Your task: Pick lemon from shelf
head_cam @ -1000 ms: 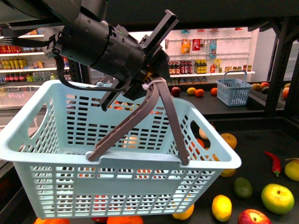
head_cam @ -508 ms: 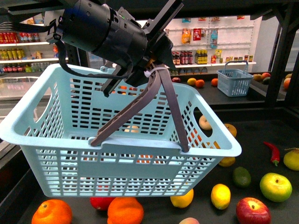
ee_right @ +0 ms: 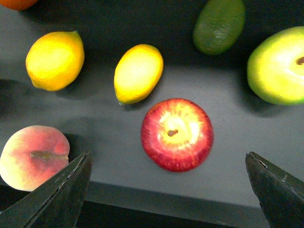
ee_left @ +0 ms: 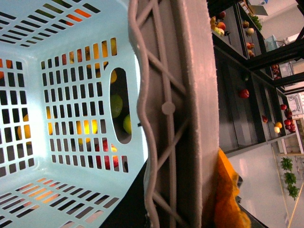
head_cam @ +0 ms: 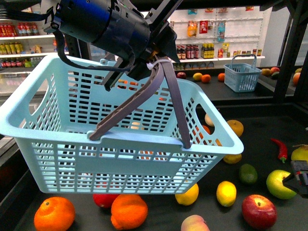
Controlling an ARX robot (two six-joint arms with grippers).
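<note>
**Over on the shelf [head_cam: 262, 137], the lemon [ee_right: 138, 72] sits just left of our right tool [ee_right: 166, 159]**

Our right tool hangs spread wide above the red apple [ee_right: 176, 134]. The lemon lies on the deck just past that apple, off toward the basket [head_cam: 57, 144] side. Its long axis looks roughly crosswise to the line between the fingers, so we'd guess a short shift left and forward lines it up. A second lemon [ee_right: 55, 59] lies further left. Our left tool [head_cam: 155, 57] is busy pinching the basket handle [ee_left: 173, 109], so the right arm is clearly nearer.
</note>
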